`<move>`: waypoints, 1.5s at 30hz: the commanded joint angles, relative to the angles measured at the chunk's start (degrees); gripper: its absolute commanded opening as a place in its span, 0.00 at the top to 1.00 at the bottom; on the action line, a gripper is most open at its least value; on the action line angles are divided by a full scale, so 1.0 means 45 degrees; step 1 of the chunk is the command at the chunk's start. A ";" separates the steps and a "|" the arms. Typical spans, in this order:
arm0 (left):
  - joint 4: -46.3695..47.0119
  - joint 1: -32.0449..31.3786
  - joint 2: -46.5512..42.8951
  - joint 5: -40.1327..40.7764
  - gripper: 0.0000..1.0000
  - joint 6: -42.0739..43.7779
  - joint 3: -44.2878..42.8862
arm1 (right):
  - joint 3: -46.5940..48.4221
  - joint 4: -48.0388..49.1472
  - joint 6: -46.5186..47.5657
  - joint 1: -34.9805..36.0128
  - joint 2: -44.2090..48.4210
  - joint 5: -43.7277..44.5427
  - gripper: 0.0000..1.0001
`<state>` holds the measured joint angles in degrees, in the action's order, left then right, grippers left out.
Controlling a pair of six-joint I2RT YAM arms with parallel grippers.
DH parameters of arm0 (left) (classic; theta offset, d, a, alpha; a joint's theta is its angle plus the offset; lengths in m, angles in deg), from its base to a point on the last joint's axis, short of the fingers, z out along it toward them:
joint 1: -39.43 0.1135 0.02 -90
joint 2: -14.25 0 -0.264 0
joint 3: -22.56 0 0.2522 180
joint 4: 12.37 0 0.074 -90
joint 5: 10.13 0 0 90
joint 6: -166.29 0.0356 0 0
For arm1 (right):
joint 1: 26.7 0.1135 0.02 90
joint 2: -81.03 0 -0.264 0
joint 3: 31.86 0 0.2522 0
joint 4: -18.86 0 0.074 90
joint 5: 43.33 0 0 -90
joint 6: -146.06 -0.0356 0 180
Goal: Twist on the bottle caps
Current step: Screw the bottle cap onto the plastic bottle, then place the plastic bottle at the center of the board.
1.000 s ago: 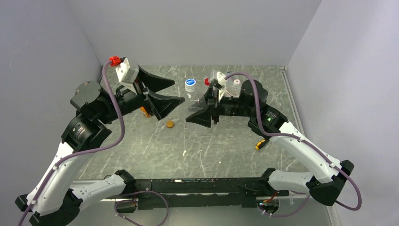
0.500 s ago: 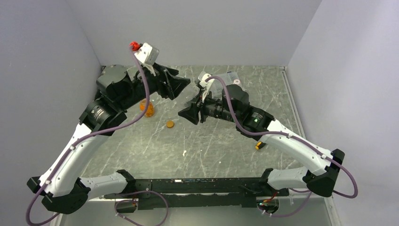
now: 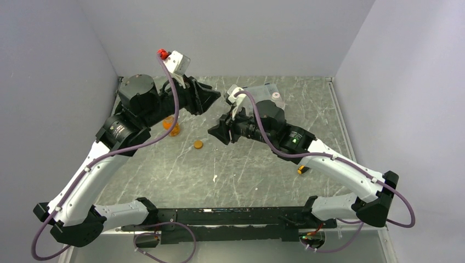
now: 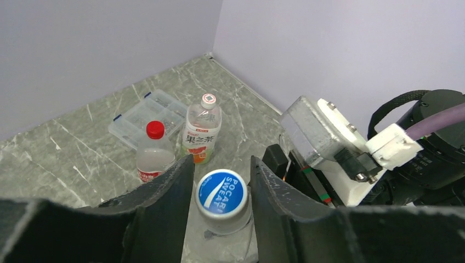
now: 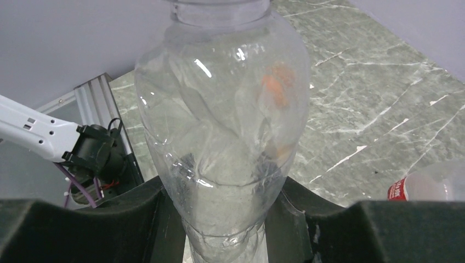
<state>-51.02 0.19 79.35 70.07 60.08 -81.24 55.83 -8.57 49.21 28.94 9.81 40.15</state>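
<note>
The right end effector (image 5: 222, 189) pinches the clear bottle (image 5: 219, 109) by its body. The left end effector (image 4: 222, 164) closely brackets the blue cap (image 4: 221, 193); whether it grips cannot be told.

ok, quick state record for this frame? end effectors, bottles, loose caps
left end effector: fingers either side of the blue cap, contact unclear
right end effector: shut on the clear bottle
blue cap: sitting on the clear bottle's neck
capped: red-capped bottle, white-capped labelled bottle
orange-liquid bottle: on the table by the left arm, cap state too small to tell
loose: orange cap on the table
compartment box: behind the capped bottles
</note>
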 commanded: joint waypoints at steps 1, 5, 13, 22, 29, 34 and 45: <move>-0.0070 0.0069 -0.0090 0.0455 0.44 0.0070 0.0014 | 0.0386 0.0851 0.0079 -0.0001 0.0172 0.0543 1.00; -0.0148 0.0069 -0.0182 0.0607 0.51 0.0095 0.0111 | 0.0272 0.0913 0.0136 0.0000 0.0222 0.0416 1.00; 0.0199 0.0078 -0.0448 -0.0173 0.98 0.0210 0.0411 | 0.0095 0.1082 0.0174 -0.0171 0.0398 -0.0965 1.00; 0.1238 0.0069 -0.1156 -0.4720 1.00 0.0434 0.0761 | -0.0225 0.2801 -0.0740 -0.1331 0.1084 -0.9310 1.00; 0.2565 0.0069 -0.1274 -0.8845 1.00 -0.0396 0.0845 | 0.0075 0.4070 -0.1899 -0.1368 0.0922 -1.3055 1.00; 0.2407 0.0068 -0.1445 -0.8055 0.85 -0.0357 0.0672 | 0.0383 0.3208 -0.1493 -0.1368 0.0878 -1.2377 1.00; 0.0424 0.0069 -0.1381 -0.3488 0.31 0.0642 -0.0193 | 0.0416 0.1350 -0.0356 -0.1271 0.0775 -0.8080 1.00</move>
<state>-47.08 0.56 72.96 48.37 60.76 -79.23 56.16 -2.45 45.51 22.88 12.57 -1.71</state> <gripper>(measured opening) 0.714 0.465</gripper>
